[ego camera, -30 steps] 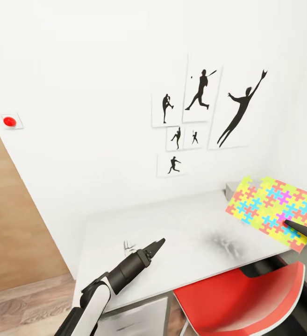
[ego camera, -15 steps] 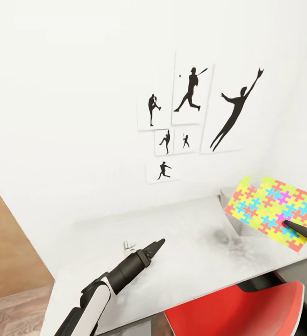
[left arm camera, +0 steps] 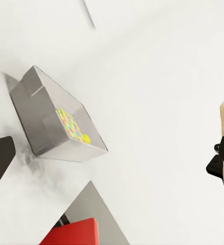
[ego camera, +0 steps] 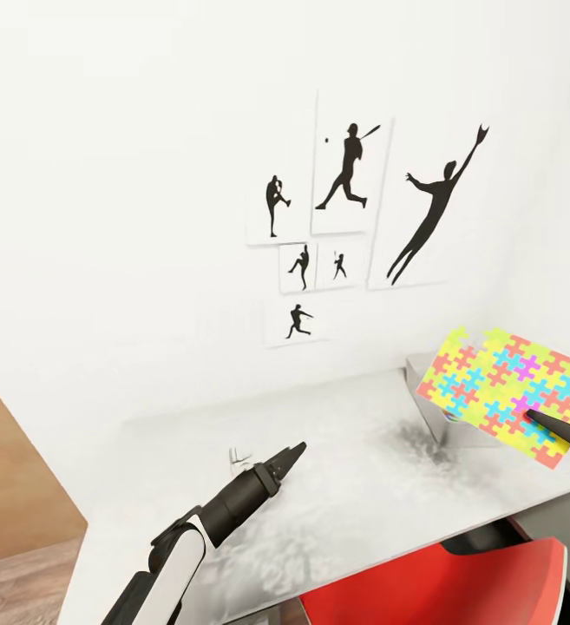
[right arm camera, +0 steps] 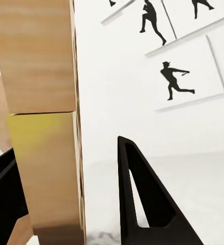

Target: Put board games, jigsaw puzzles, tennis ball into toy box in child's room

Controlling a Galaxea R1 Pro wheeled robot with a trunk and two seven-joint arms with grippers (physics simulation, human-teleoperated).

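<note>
I'm not reading any text, brand or number anywhere. The jigsaw puzzle (ego camera: 501, 392) is showing only coloured interlocking shapes, and the wall pictures (ego camera: 345, 217) are carrying plain black baseball-player silhouettes, no captions.

end effector (right arm camera: 79, 204) grips jigsaw puzzle (right arm camera: 45, 168)

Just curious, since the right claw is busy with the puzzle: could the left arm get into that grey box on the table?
Probably yes: the left claw hovers over bare table, nothing between it and the toy box.
</note>
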